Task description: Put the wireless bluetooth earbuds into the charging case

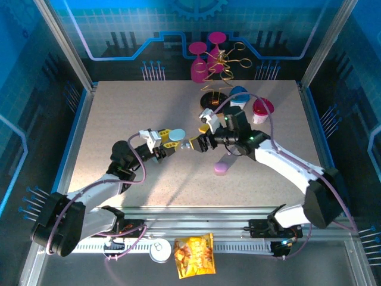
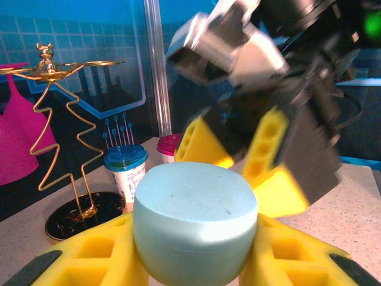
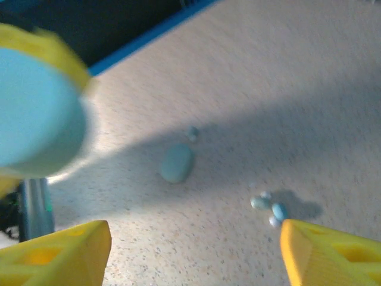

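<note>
One charging case [image 2: 195, 220] sits flat-side up between left fingers [image 2: 89, 262].

Charging case [image 2: 193, 217] in your left hand [image 1: 169, 145] over the counter [image 1: 119, 119], your right hand [image 1: 198, 137] facing it just to the right, earbuds [image 3: 277, 210] on the counter beneath that hand, second case [image 1: 223, 168] nearer you, wire stand [image 1: 218, 77] and cups [image 1: 261, 111] behind.

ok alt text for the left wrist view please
A pale blue charging case sits clamped between the left tool's yellow fingers, with the right tool open just behind it. Further back on the table stand a gold wire ornament, a blue-lidded cup and a red-lidded cup.
</note>
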